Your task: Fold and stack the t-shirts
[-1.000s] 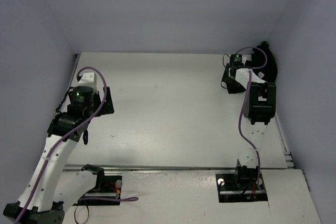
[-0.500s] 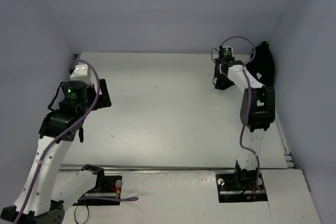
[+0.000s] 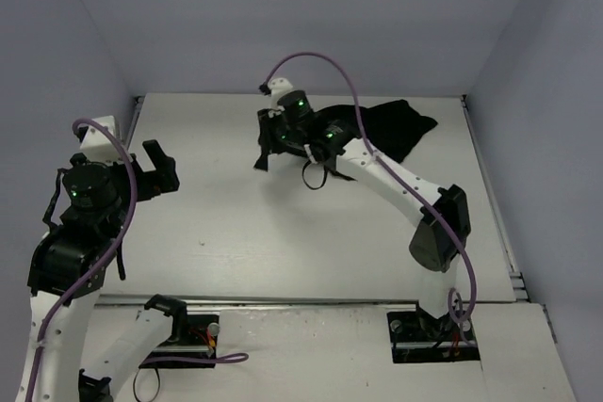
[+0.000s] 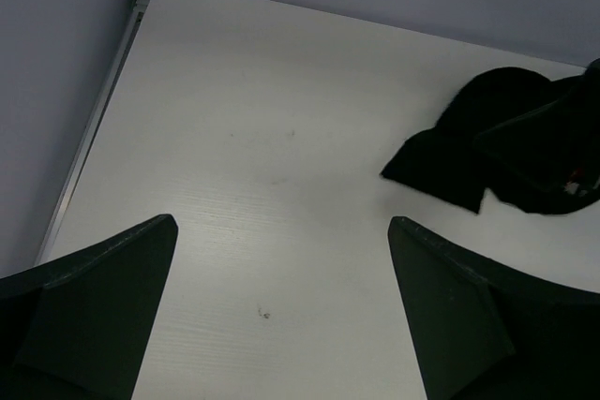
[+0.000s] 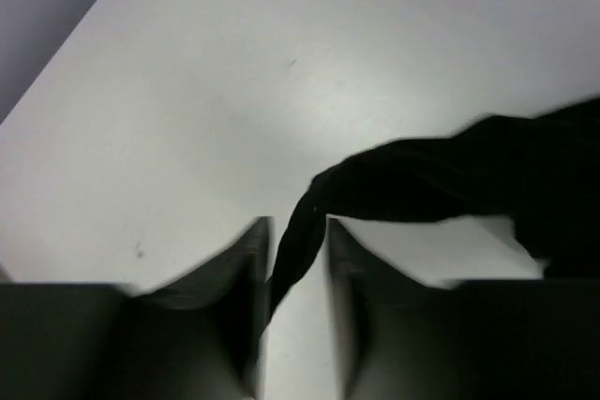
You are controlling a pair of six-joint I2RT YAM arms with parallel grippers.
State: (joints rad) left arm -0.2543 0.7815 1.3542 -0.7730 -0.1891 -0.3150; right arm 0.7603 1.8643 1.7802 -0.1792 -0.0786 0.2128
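The black t-shirt lies crumpled at the far middle-right of the table, partly hidden under my right arm. My right gripper is at the shirt's left end, shut on a fold of it. In the right wrist view the narrow jaws pinch a twisted strand of the t-shirt, which trails off to the right. My left gripper is open and empty, well to the left of the shirt and above the table. In the left wrist view its fingers stand wide apart, with the t-shirt far right.
Grey walls close in the white table on the left, back and right. A metal rail runs along the left edge. A purple cable arcs over the right arm.
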